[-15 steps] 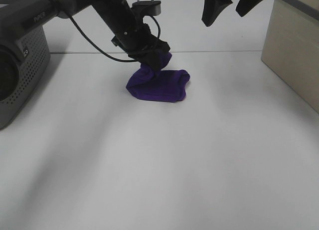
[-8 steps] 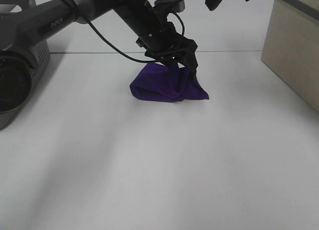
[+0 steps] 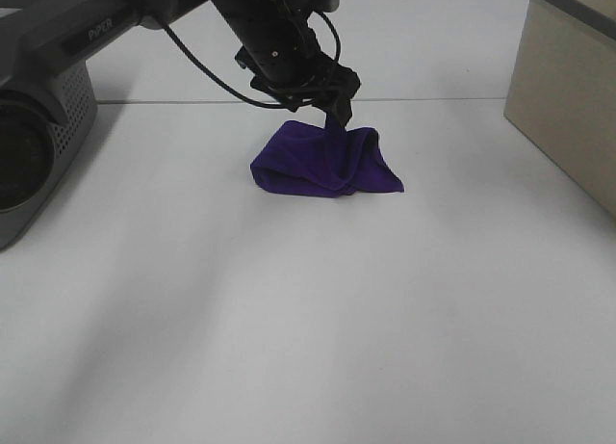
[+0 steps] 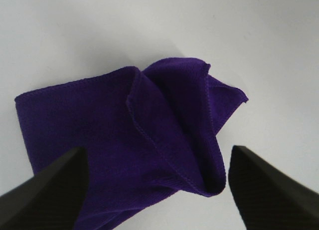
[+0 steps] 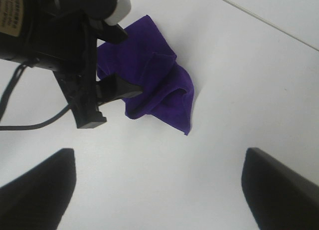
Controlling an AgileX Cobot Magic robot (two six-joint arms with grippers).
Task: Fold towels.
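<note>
Though clamped on a bunched fold a second ago, now let go and raised just above it: left gripper (image 3: 322, 102).

Towel (image 3: 325, 165): purple, on the table (image 3: 308, 328), toward the far middle, directly under the left gripper (image 4: 157, 152). Drawn out rightward to a pointed corner half a second ago. Same outline now, so no longer being dragged. Lies as a rumpled, part-doubled heap, one flap rolled over the rest, stitched hem showing in the left wrist view. No white tag seen.

Reading for the task: one fold-over laid and released, judged rough rather than square. Edges not matched. Probably needs smoothing or a further pass.

Left gripper, state: jaws spread wide, nothing held. Fingers (image 4: 45, 195): set either side of the towel (image 4: 124, 140) in the wrist view, cloth below the gap. In the high view, lower fingertip close to the raised ridge; touching or just clear, cannot tell.

Right gripper (image 5: 159, 190): jaws wide apart, empty, held high and well apart from the towel (image 5: 154, 85), looking down on it and on the left gripper (image 5: 132, 64).

Also present: beige box (image 3: 568, 97) at right and grey unit (image 3: 38, 145) at left, both apart from the towel.
</note>
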